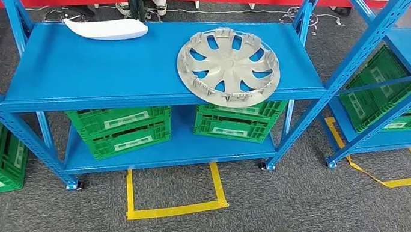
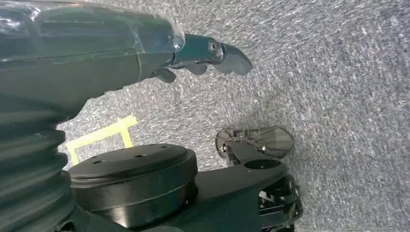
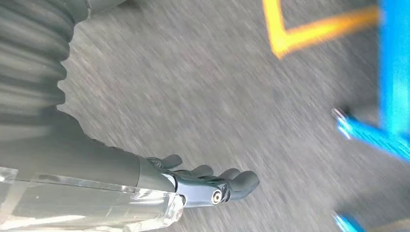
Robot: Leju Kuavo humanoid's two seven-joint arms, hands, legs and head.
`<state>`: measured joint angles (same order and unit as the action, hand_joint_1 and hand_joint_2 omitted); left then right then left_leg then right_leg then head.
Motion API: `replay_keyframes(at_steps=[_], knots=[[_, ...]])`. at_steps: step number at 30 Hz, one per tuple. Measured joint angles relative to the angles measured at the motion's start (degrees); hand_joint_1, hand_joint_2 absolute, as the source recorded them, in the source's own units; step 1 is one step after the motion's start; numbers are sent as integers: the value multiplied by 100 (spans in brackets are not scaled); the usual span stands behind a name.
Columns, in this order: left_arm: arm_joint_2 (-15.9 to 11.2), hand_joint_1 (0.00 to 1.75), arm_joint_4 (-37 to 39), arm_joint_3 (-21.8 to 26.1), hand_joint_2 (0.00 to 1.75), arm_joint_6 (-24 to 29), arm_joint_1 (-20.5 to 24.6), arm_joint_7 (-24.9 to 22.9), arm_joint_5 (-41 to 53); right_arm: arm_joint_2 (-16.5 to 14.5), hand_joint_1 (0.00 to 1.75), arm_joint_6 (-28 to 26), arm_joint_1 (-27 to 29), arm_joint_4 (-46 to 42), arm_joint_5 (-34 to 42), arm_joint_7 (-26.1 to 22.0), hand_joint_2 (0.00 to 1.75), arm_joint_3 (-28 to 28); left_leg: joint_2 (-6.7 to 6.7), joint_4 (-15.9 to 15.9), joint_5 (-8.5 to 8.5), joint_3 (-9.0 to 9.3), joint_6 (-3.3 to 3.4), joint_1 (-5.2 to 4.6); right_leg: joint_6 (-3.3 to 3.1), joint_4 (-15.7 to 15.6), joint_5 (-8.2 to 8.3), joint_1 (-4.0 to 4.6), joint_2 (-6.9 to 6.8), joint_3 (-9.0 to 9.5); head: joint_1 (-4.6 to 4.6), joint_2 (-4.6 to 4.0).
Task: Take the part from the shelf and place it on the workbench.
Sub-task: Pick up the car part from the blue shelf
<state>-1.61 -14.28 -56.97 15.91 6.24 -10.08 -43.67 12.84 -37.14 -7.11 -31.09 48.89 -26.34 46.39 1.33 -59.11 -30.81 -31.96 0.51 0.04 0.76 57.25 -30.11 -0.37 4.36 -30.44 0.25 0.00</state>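
Silver wheel cover (image 1: 229,66) lying flat on the blue shelf (image 1: 105,77), likely light, stiff, brittle-clipped (best taken by the rim); left hand (image 2: 203,55) and right hand (image 3: 208,181) hanging empty, fingers loosely extended.

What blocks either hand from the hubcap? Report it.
Nothing visible does. The hubcap lies in the open on the top shelf, overhanging its front edge. Both hands hang low over the carpet, left and right, holding nothing.
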Motion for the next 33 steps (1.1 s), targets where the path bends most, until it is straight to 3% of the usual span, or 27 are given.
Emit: replay_keyframes(at_steps=[2,6,12,18,33], knots=[[4,0,4,-2,175,-1,-1,0,-15,160,0,-38,183,-624,-450,240,175,-352,-13,0,-1,-8,2,-1,2,1,1,0,3,0,7,0],[8,0,17,-3,0,-26,-1,46,-70,532,0,17,616,-3110,-1909,1060,175,-1617,-72,0,-13,1,18,-4,5,3,3,0,37,-2,-7,0],[7,0,43,-3,0,-31,-12,120,-146,812,0,320,899,-5864,-2591,1241,175,-2889,-53,0,-11,16,21,-5,6,5,4,-1,33,-2,-13,0],[10,0,51,-3,0,-31,-9,171,-196,953,0,371,948,-7823,-3003,1419,175,-3420,-21,0,-11,17,21,-6,7,5,2,-3,28,-2,-14,0],[38,0,52,-3,0,-152,-4,197,-232,1027,0,524,1061,-9788,-3527,1478,175,-3660,28,0,-11,10,21,-11,20,5,-7,-11,2,-1,-8,0]])
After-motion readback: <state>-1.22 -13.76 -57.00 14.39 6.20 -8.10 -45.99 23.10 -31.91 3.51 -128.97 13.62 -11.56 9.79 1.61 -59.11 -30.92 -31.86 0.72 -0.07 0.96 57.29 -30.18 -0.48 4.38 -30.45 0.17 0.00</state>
